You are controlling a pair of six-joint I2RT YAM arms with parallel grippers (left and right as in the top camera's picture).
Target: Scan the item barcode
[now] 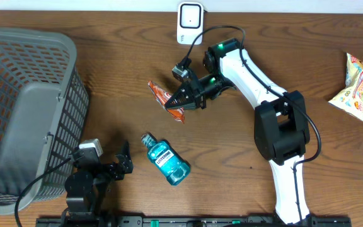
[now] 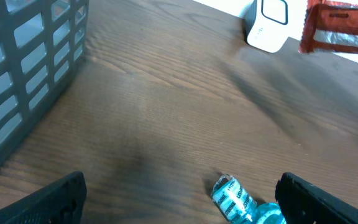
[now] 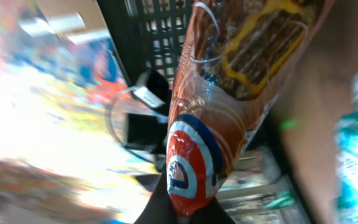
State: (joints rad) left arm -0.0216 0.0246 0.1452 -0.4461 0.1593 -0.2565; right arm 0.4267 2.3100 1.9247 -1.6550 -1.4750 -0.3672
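Overhead is evenly lit and sharp. The left wrist view shows a soft shadow across the table (image 2: 166, 112). The right wrist view is smeared and blown out at left, behind the packet (image 3: 229, 112).

White-and-black right arm (image 1: 251, 75), black left fingers (image 2: 48, 199)

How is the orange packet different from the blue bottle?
The orange packet is a flat, crinkled wrapper; the blue bottle is rounded. The orange packet is pinched in the right gripper, while the blue bottle lies loose on its side on the table. Both carry printed labels.
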